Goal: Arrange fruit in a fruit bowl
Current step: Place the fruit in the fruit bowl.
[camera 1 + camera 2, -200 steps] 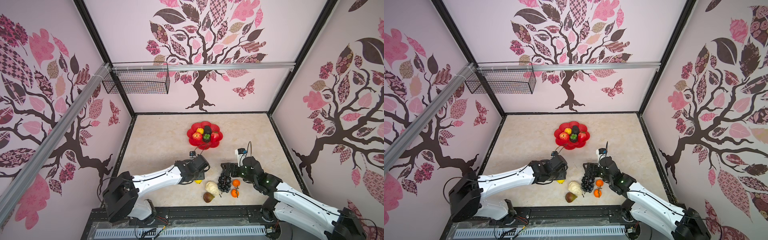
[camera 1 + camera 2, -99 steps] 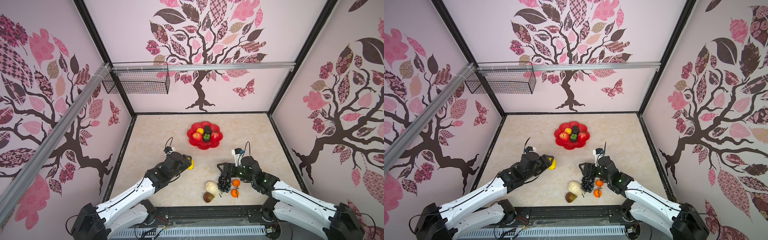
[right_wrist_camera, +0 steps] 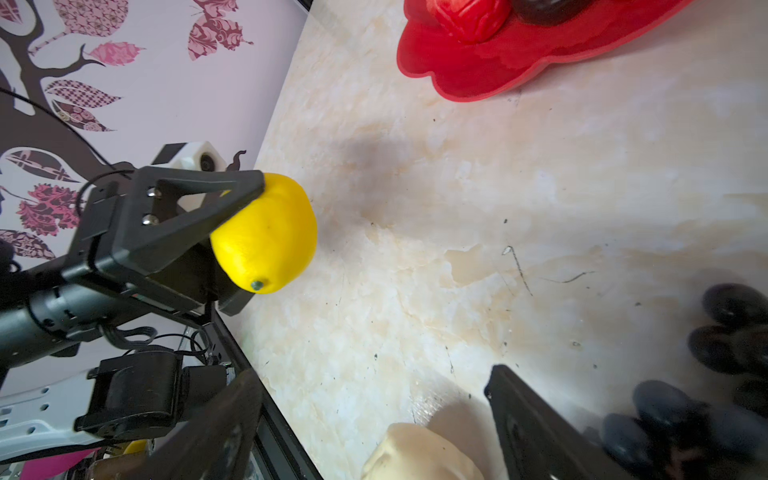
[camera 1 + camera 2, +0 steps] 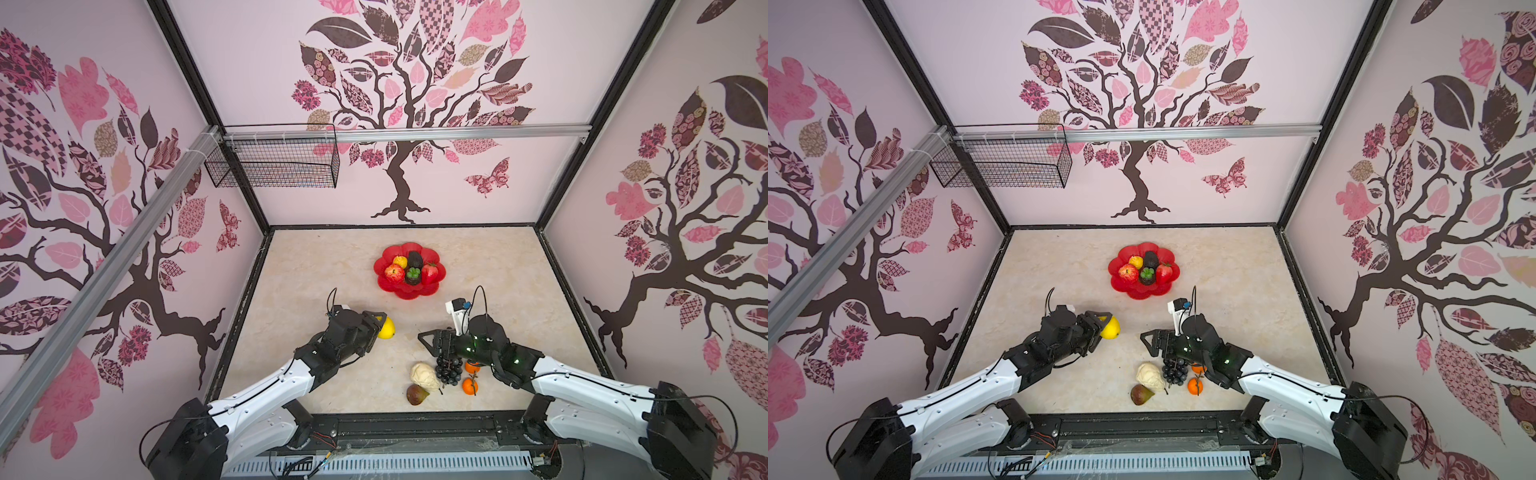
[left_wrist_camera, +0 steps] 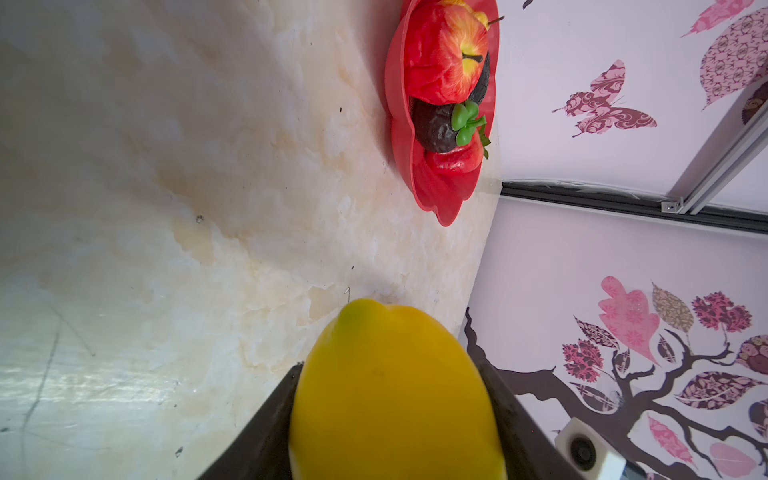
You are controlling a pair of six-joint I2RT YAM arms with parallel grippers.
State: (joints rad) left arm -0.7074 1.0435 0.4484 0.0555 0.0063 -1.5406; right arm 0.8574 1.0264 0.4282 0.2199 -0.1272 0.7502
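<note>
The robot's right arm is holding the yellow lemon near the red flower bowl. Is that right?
No. The left fingers hold the yellow lemon near the red flower bowl, as the right wrist view shows. The right fingers stand open, gripping nothing.

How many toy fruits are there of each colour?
Red: 2, apple, strawberry
Yellow: 2, lemon, pear
Orange: 2, oranges
Dark: 3, avocado, leafy-topped fruit, grape bunch
Cream: 1, knobbly piece
Brown: 1, fig
Total: 11
</note>
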